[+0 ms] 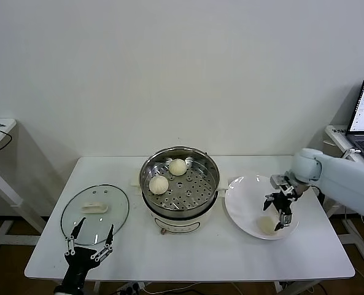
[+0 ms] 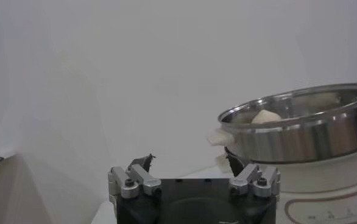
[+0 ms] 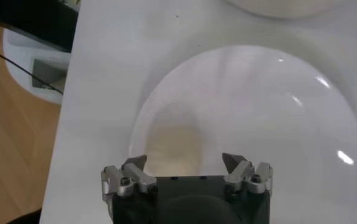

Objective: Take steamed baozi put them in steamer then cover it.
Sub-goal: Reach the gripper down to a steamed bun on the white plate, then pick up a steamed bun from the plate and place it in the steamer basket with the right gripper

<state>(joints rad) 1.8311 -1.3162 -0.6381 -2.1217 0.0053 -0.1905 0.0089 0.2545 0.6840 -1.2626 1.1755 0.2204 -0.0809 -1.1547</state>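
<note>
You have two steamed baozi in the steamer, frame centre. One remains on the plate under your released right gripper. The cover lies lower left, near the released left gripper.

Bright, even light — soft shadows, glints on the plate, wrist views blurred.

Two baozi in steamer

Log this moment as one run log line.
right gripper: open over baozi on plate | steamer: two buns | cover: off | left gripper: open, idle
</note>
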